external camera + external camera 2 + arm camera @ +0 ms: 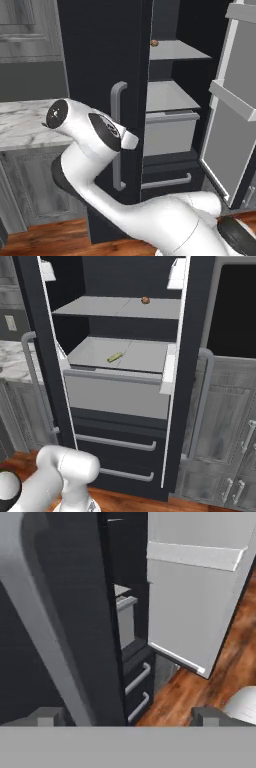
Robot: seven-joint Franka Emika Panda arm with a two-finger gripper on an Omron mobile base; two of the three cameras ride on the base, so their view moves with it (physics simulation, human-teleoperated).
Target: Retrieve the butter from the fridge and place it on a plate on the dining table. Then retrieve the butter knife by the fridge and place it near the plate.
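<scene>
Claw (125, 717) spread wide, holding nothing, poised just beside the long grey handle (42, 617) of the fridge (105, 60). Right-hand door (235, 100) of the fridge swung open; left-hand door swung open too. Butter (114, 357) lying flat on the lower grey shelf (145, 356), left of centre, towards the near edge, at a slant. Small brown round item (145, 300) on the upper shelf, well apart from the butter; not to be collected.

Step in hand, as judged: withdrawal from the door handle and approach to the butter.

Recommended procedure:
- Back away from the handle before turning, to avoid catching the door edge.
- Enter through the open front, between upper and lower shelves, keeping clear of the upper shelf's underside.
- Align the fingertips across the narrow width of the stick, not its length.
- Descend until nearly touching the shelf, then close gently; a small stick is likely to skid if nudged from one side.
</scene>
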